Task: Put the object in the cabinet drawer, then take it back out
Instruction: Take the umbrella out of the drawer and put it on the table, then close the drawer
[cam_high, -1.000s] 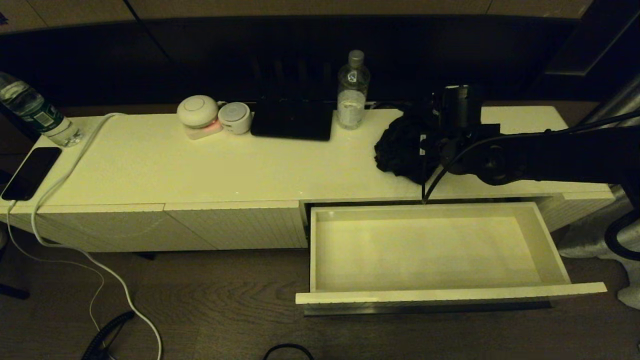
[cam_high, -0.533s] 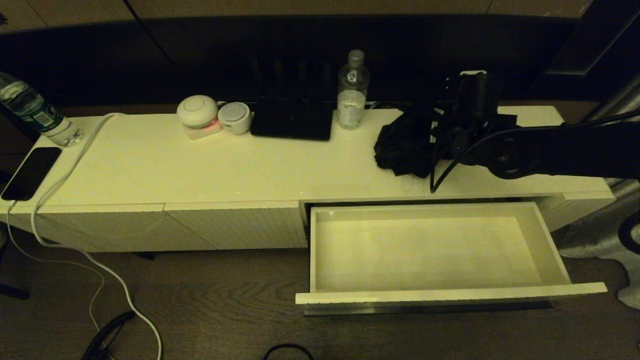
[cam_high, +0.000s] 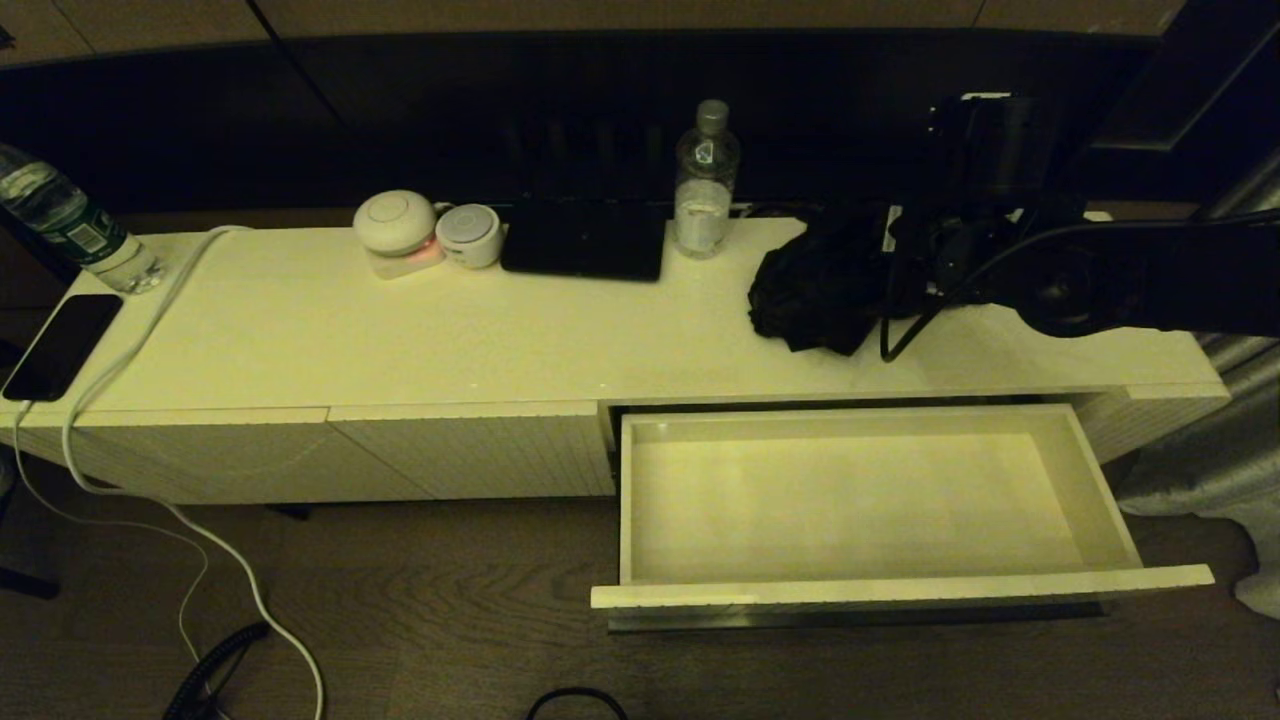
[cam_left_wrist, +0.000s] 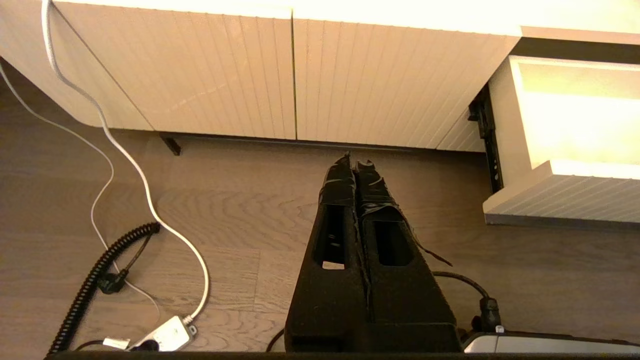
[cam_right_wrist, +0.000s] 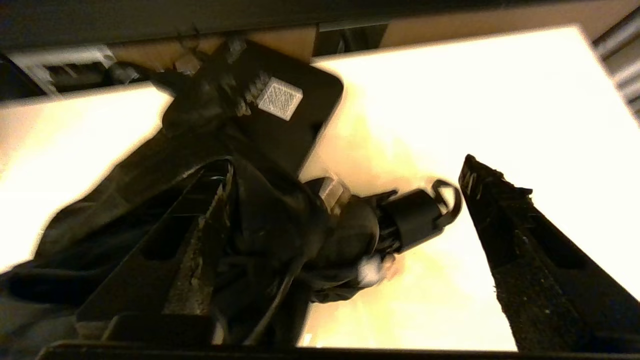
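Note:
The black folding umbrella (cam_high: 812, 292) lies bunched on the cabinet top at the right, behind the open drawer. In the right wrist view its fabric (cam_right_wrist: 280, 220) and short handle with wrist loop (cam_right_wrist: 417, 215) lie between my fingers. My right gripper (cam_high: 905, 265) (cam_right_wrist: 347, 165) hovers open over the umbrella's right end, gripping nothing. The white cabinet drawer (cam_high: 900, 592) (cam_left_wrist: 560, 200) is pulled out and holds nothing. My left gripper (cam_left_wrist: 354, 162) is shut and empty, low over the floor in front of the ribbed panels; the head view does not show it.
A flat black device with a white label (cam_right_wrist: 295, 110) lies beside the umbrella. A water bottle (cam_high: 706, 180), a black flat item (cam_high: 585, 242) and two white round devices (cam_high: 398, 228) line the back edge. At the far left are a phone (cam_high: 60, 345), a bottle (cam_high: 75, 225) and a white cable (cam_high: 130, 340).
My right arm has risen a little, still over the umbrella. The umbrella has stayed on the cabinet top and the drawer has not moved.

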